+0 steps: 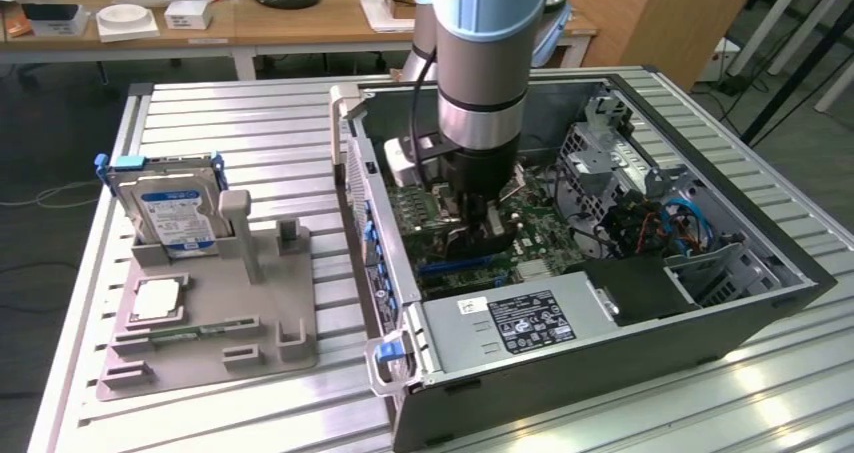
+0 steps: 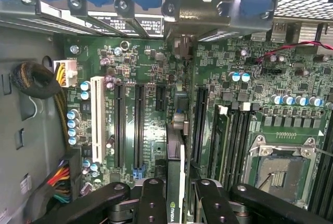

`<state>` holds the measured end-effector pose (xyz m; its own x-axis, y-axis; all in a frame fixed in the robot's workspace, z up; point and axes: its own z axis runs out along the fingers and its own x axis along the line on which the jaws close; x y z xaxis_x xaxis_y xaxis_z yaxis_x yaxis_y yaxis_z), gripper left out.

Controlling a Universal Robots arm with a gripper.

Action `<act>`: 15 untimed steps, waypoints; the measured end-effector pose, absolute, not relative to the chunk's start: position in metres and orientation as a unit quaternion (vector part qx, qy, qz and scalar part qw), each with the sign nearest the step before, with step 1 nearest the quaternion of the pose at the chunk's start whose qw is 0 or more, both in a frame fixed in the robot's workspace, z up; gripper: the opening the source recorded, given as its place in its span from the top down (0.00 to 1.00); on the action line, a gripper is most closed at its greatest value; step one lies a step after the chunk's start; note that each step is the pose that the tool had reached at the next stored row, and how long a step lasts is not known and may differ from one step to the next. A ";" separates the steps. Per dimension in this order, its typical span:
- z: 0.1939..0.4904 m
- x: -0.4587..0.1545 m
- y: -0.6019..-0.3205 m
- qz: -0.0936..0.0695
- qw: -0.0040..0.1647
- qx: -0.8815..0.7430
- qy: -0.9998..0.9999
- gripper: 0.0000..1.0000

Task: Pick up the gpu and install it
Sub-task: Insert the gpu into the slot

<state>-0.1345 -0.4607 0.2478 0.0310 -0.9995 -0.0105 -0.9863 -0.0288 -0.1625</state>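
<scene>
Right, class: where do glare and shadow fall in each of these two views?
Exterior view: bright glare patches on the ribbed table, and the computer case darker inside beneath the arm. Wrist view: the motherboard evenly lit, the claw nearly black around the gpu.

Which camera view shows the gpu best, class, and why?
The wrist view: the gpu stands edge-on between the gripper fingers, over the motherboard slots. In the exterior view the arm hides most of it; a dark sliver shows beneath the gripper.
</scene>
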 end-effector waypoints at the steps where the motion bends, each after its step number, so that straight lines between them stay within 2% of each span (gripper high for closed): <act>1: 0.247 -0.135 -0.461 -0.053 0.062 -0.715 0.694 0.74; 15: 0.243 -0.136 -0.461 -0.053 0.062 -0.715 0.694 0.74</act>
<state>-0.1356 -0.4607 0.2433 0.0309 -0.9995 -0.0103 -0.9863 -0.0288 -0.1625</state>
